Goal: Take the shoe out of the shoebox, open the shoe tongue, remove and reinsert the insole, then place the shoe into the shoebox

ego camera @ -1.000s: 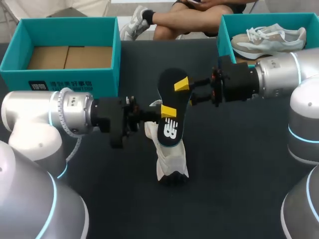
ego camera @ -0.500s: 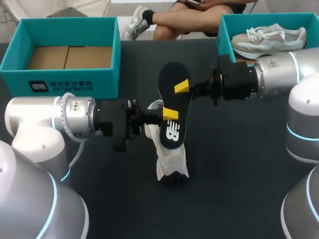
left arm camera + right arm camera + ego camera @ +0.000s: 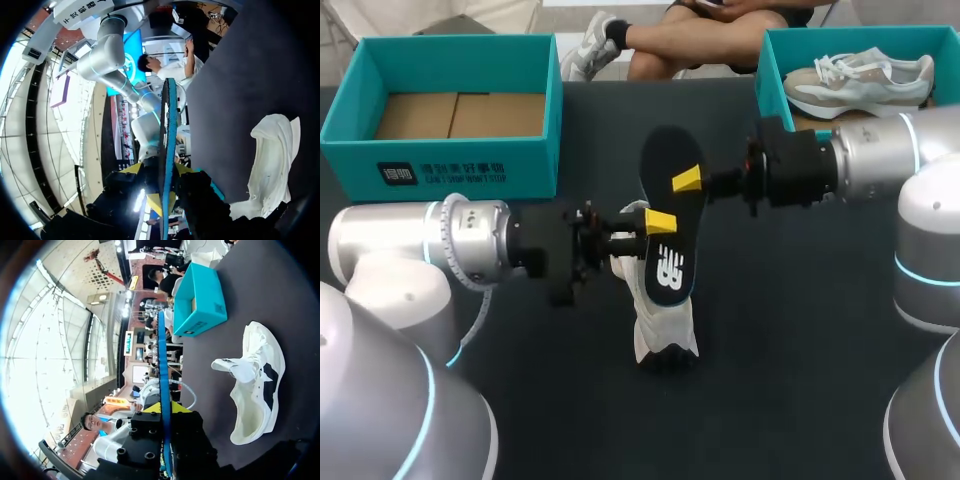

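Note:
A black insole (image 3: 665, 215) with a blue rim hangs in the air over mid-table, edge-on in both wrist views. My right gripper (image 3: 692, 182) comes in from the right and is shut on the insole's (image 3: 162, 375) upper half. My left gripper (image 3: 655, 225) is at the insole's lower half, its fingers standing apart on either side of the insole (image 3: 167, 135), so it is open. The white shoe (image 3: 660, 320) stands on the dark table just below the insole; it also shows beside my left gripper (image 3: 162, 172) and beside my right gripper (image 3: 165, 410).
An open teal shoebox (image 3: 470, 165) with a cardboard floor stands at the back left. A second teal box (image 3: 767, 70) at the back right holds another pale shoe (image 3: 860, 80). The teal box (image 3: 202, 300) also appears beyond the shoe (image 3: 255, 385).
My right gripper has closed on the insole. My left gripper's fingers have opened off it, and the left arm has stayed almost in place.

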Robot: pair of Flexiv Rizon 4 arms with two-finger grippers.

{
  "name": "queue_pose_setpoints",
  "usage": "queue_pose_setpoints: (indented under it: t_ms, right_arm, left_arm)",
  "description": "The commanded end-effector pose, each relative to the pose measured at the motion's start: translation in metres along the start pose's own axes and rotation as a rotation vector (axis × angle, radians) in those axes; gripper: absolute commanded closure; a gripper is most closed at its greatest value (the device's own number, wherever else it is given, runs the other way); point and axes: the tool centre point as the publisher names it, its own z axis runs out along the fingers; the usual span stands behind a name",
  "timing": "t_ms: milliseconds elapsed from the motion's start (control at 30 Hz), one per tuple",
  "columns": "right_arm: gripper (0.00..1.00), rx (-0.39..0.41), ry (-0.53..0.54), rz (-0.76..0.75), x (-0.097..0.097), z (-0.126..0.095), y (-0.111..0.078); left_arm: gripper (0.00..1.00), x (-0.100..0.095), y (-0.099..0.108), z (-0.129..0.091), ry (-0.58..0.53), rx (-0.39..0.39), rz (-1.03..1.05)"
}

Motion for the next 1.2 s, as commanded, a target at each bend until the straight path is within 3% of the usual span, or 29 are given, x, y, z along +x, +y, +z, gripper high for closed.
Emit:
queue_pose_setpoints:
  t_ms: [33, 267, 533, 767, 1200]
  right_arm:
    - [1.00, -0.001, 0.001, 0.009, -0.007, -0.001, -0.001]
    - [1.00, 0.003, -0.009, 0.032, -0.019, -0.003, -0.002]
    - [1.00, 0.015, -0.010, 0.040, -0.027, 0.001, -0.005]
    - [1.00, 0.031, -0.006, 0.041, -0.031, 0.004, -0.005]
    - [1.00, 0.063, -0.006, 0.035, -0.034, 0.009, -0.003]
  left_arm:
    - [0.00, -0.006, -0.006, -0.027, 0.030, -0.023, -0.008]
    - [0.00, -0.016, 0.010, -0.051, 0.136, -0.065, -0.085]
    - [0.00, -0.029, 0.023, -0.053, 0.488, -0.113, -0.262]
    - [0.00, -0.041, 0.031, -0.052, 0.804, -0.134, -0.233]
    - [0.00, -0.041, 0.031, -0.052, 0.804, -0.134, -0.233]
